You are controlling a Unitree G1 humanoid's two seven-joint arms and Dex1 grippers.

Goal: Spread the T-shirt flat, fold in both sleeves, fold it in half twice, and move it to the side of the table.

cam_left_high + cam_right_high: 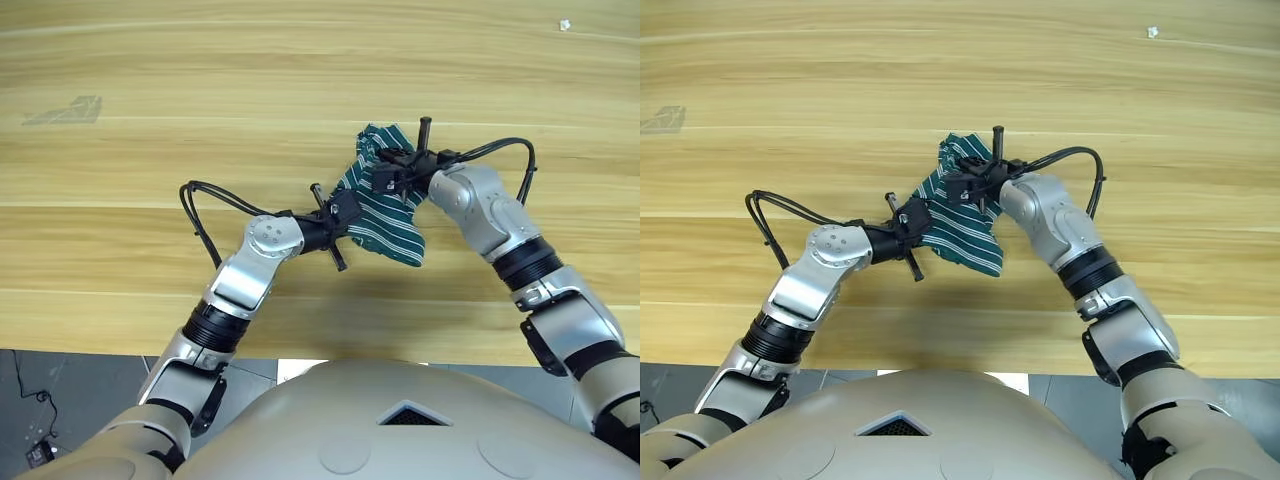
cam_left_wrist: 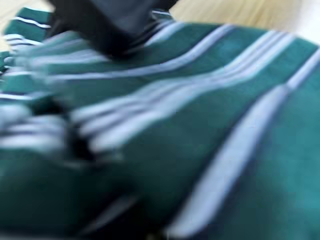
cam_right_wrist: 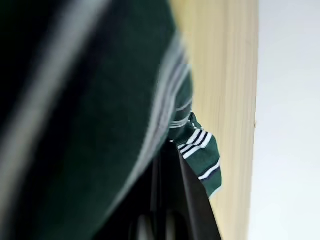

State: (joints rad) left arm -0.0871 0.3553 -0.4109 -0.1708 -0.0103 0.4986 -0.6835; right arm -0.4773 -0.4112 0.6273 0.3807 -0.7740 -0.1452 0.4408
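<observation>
T-shirt: the T-shirt (image 1: 385, 215) is dark green knit with thin white and dark stripes in groups. It is loosely folded, not spread, with one pointed corner toward the near edge.
Where it is: over the wooden table (image 1: 150, 60), about mid-width and nearer the robot's side, between the two grippers. Whether it rests on the wood or hangs just above it cannot be told.
Left gripper: the left gripper (image 1: 345, 212) is pressed to the cloth's left edge. It is clamped on the cloth.
Right gripper: the right gripper (image 1: 398, 170) sits on the cloth's far upper part. It is clamped on the cloth too.
Head views: both arms bend inward to the cloth, with black cable loops (image 1: 200, 205) beside the wrists.
Left wrist view: soft, blurred folds of striped fabric lie right against the lens.
Right wrist view: a small striped flap (image 3: 200, 150) hangs off the cloth, with pale wood grain behind it.
Tabletop: light plank-pattern laminate, smooth. A grey smudge (image 1: 65, 110) lies far left and a white scrap (image 1: 565, 25) far right.
</observation>
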